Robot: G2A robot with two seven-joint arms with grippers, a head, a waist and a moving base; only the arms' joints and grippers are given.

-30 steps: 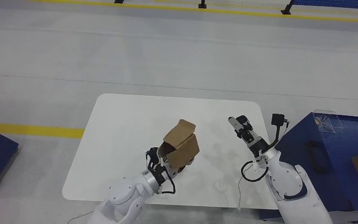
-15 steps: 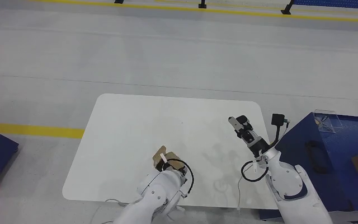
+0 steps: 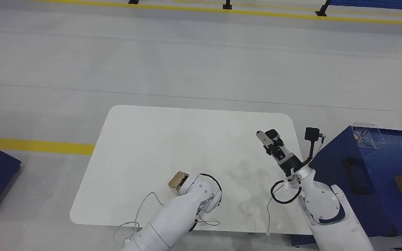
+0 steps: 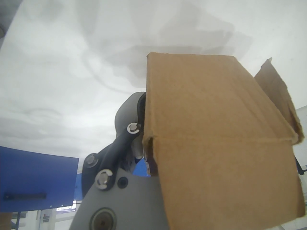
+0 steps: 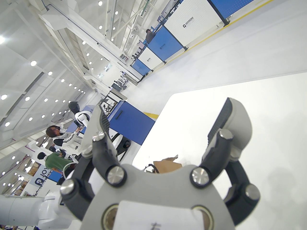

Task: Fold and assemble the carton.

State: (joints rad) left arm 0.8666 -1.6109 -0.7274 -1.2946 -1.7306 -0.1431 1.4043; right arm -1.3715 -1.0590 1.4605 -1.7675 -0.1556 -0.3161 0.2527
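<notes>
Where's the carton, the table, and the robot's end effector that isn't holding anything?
carton (image 4: 215, 132), left wrist view, on its broad brown side.
table (image 3: 188, 132), top view, on its bare white top.
right end effector (image 5: 165, 108), right wrist view, midway between its open fingertips.

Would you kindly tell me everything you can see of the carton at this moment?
The carton is plain brown cardboard, corrugated by the look of it, and partly folded: two broad panels meet at a crease, and a ragged-edged flap sticks out behind. The left gripper grips one panel's edge. From above it lies over the near part of the table, mostly hidden under that arm; whether it touches the table cannot be told.
</notes>
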